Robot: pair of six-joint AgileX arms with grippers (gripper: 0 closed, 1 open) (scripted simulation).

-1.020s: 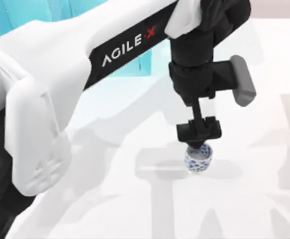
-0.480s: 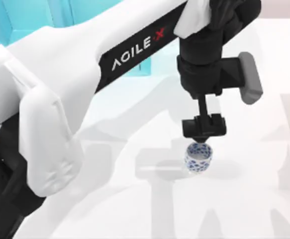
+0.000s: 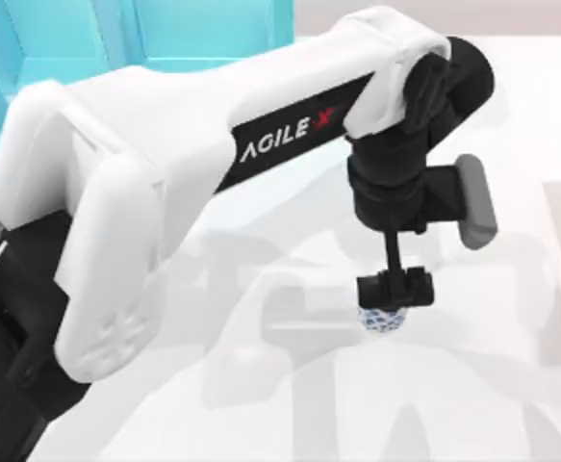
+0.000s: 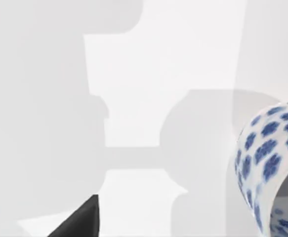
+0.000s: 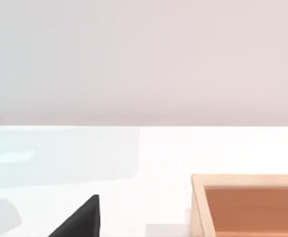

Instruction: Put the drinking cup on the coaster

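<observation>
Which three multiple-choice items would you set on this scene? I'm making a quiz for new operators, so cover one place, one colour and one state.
1. In the top view, the left hand is
A. at the table's left edge
B. right above the drinking cup
C. over the teal block

2. The drinking cup's pattern is
A. red stripes
B. plain green
C. blue blotches on white

3. The drinking cup is
A. surrounded by bare white table
B. inside an orange-brown tray
C. stacked on another cup

Answers:
1 B: the left hand covers most of the drinking cup.
2 C: the left wrist view shows blue floral blotches on white.
3 A: only the white table lies around it.
</observation>
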